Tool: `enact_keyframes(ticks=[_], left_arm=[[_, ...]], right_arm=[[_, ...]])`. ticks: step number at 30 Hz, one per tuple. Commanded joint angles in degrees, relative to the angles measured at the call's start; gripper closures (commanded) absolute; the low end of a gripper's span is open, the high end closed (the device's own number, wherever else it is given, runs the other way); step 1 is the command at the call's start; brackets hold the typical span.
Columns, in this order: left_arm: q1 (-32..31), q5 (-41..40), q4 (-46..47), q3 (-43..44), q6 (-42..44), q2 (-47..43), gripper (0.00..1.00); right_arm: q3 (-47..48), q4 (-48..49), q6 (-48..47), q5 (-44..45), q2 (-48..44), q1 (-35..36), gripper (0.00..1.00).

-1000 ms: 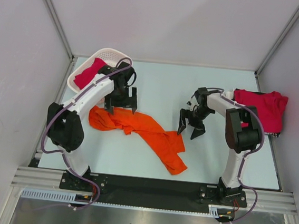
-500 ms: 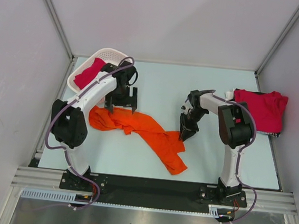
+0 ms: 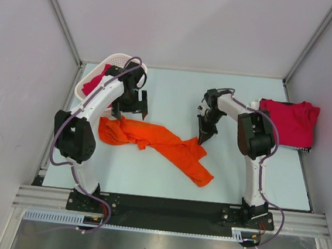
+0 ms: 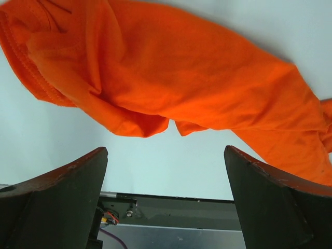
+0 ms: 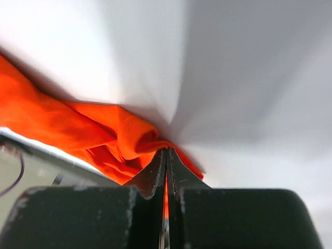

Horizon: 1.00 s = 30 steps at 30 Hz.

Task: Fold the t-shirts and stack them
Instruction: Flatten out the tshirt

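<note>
An orange t-shirt (image 3: 153,138) lies crumpled across the middle of the table, running from the left down to a tip at the near right. My right gripper (image 3: 202,138) is shut on a fold at its right edge; the right wrist view shows orange cloth (image 5: 78,129) pinched between the closed fingers of that gripper (image 5: 166,151). My left gripper (image 3: 130,113) hangs open just beyond the shirt's left part, with nothing between its fingers (image 4: 67,181). In the left wrist view the shirt (image 4: 181,78) lies ahead of the gripper (image 4: 166,150). A red t-shirt (image 3: 288,121) lies at the far right. Another red t-shirt (image 3: 95,82) sits in the basket.
The white lattice basket (image 3: 125,59) stands at the far left corner, right behind my left arm. White walls close in the table on three sides. A black rail and metal frame (image 3: 164,207) run along the near edge.
My right gripper has closed on the orange shirt's right edge and drawn slightly away from the near edge, shifting the shirt's near tip to the right. The left gripper rose a little, still open.
</note>
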Motion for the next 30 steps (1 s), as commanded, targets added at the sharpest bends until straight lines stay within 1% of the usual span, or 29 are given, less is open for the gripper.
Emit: enact_keyframes(ticks=[1, 3, 4, 5, 6, 8, 12, 16, 17, 20, 22, 24, 25, 26, 28, 30], left_arm=[[0.4, 0.0, 1.2, 5.0, 1.1, 2.0, 0.00], [0.4, 0.5, 1.1, 7.1, 1.1, 3.7, 0.01], [0.4, 0.6, 1.0, 8.0, 1.1, 4.2, 0.01], [0.4, 0.7, 0.8, 8.8, 1.0, 4.7, 0.01], [0.5, 0.8, 0.8, 10.2, 1.1, 5.4, 0.01], [0.5, 0.7, 0.7, 11.5, 1.2, 6.0, 0.01], [0.4, 0.5, -0.3, 14.9, 1.4, 8.1, 0.01], [0.4, 0.7, -0.7, 15.9, 1.4, 9.0, 0.01], [0.4, 0.7, -0.8, 16.2, 1.4, 9.2, 0.01], [0.4, 1.0, -1.1, 17.1, 1.4, 9.5, 0.01], [0.4, 1.5, -1.2, 17.7, 1.4, 9.7, 0.01], [0.4, 1.7, -1.4, 18.4, 1.5, 10.0, 0.01], [0.4, 2.0, -1.8, 18.7, 1.8, 10.2, 0.02], [0.4, 2.0, -1.9, 19.0, 1.7, 10.2, 0.02], [0.5, 2.1, -1.9, 19.4, 2.2, 10.2, 0.02], [0.4, 2.8, -1.9, 19.6, 2.4, 10.1, 0.02]], right_arm=[[8.2, 2.7, 1.2, 10.8, -2.2, -0.1, 1.00], [11.3, 3.0, 1.5, 15.5, -3.8, -0.1, 1.00], [11.9, 3.8, 1.9, 17.2, -4.5, -0.1, 1.00], [12.4, 4.5, 2.0, 20.9, -5.3, -0.1, 1.00], [12.6, 5.3, 2.2, 22.4, -7.5, -0.3, 1.00], [12.1, 8.5, 2.9, 26.9, -9.9, -0.6, 1.00], [9.5, 15.0, 4.2, 32.6, -16.9, -2.1, 1.00], [7.8, 22.7, 4.5, 39.7, -20.2, -3.5, 1.00], [7.9, 23.2, 4.4, 42.4, -20.2, -3.8, 1.00], [9.2, 25.8, 4.5, 46.9, -18.0, -4.8, 1.00], [10.4, 28.6, 4.1, 48.1, -16.2, -5.3, 1.00], [13.6, 30.4, 3.5, 49.3, -12.5, -6.0, 1.00], [15.1, 30.3, 3.9, 50.4, -11.1, -6.2, 1.00], [16.9, 30.3, 3.9, 50.6, -7.8, -6.5, 1.00], [21.3, 30.5, 4.6, 52.2, -5.0, -7.1, 1.00], [24.3, 32.0, 5.3, 52.2, -1.4, -7.6, 1.00]])
